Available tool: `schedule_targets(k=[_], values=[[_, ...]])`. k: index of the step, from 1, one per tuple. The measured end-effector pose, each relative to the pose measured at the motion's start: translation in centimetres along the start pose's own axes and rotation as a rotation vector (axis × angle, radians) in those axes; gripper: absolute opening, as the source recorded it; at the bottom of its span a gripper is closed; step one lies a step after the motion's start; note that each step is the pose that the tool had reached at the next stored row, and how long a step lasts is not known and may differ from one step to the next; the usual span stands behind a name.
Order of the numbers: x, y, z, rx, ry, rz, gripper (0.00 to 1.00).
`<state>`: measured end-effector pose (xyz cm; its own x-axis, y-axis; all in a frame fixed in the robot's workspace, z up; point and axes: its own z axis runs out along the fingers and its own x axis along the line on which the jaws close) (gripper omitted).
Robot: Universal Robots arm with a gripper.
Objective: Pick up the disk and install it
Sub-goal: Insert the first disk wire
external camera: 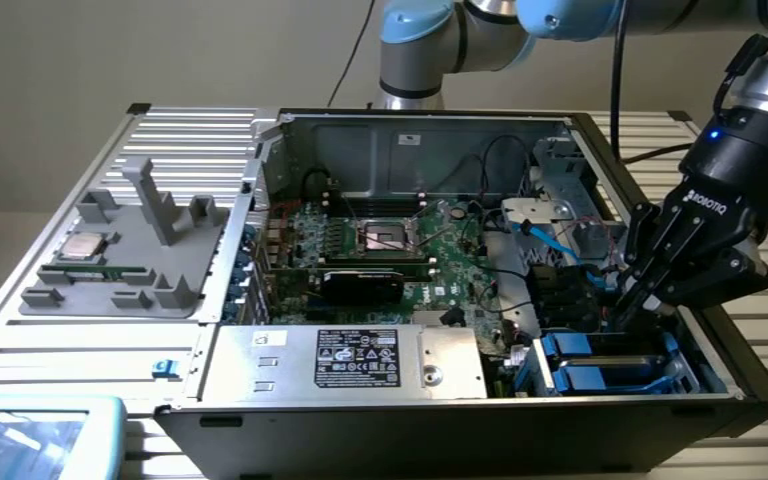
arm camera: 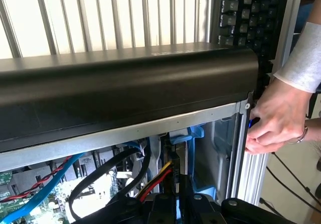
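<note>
**Pincer down in the drive bay, closed over the blue-railed disk**

The pincer (external camera: pixel 622 303) reaches steeply down into the open computer case (external camera: pixel 491 430), its fingers drawn almost fully together. Whether they pinch anything cannot be told, because their tips are lost among the dark cables (external camera: pixel 558 285).

Just beneath and beside those tips, in the drive bay (external camera: pixel 535 366) at the corner of the case, lies the disk (external camera: pixel 582 346), known here by its blue rails. As far as it shows, it lies flat. Its long axis runs along the case's near wall, and one blue end is turned away from the pincer towards the power supply (external camera: pixel 357 360). Its labelled face is hidden. A second blue-railed unit (external camera: pixel 600 380) sits right beside it, closer to that wall.

Farther from the pincer, past the cables, is the green motherboard (external camera: pixel 398 255). Well away from the pincer, outside the case, a grey fixture (external camera: pixel 117 270) carries a small square processor chip (external camera: pixel 84 246).

The case rests on a slatted metal table (external camera: pixel 64 350), with a plain beige wall (external camera: pixel 157 50) behind it.

In the wrist view a person's hand (arm camera: pixel 271 128), with a white sleeve (arm camera: pixel 303 58), has its fingers pressed on the corner edge of the case, just beyond the pincer. A black keyboard (arm camera: pixel 251 13) shows past the case's black wall.
</note>
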<state>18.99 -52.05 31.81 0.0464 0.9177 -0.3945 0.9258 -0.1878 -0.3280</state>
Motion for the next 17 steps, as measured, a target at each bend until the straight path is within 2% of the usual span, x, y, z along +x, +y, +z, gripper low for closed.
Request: schedule_targets(k=[7,17], values=[[0.06,0.04,0.12,-0.0012,0.0029,0.007,0.16],[0.10,0.11,0.22,0.0191,0.0199,0.052,0.16]])
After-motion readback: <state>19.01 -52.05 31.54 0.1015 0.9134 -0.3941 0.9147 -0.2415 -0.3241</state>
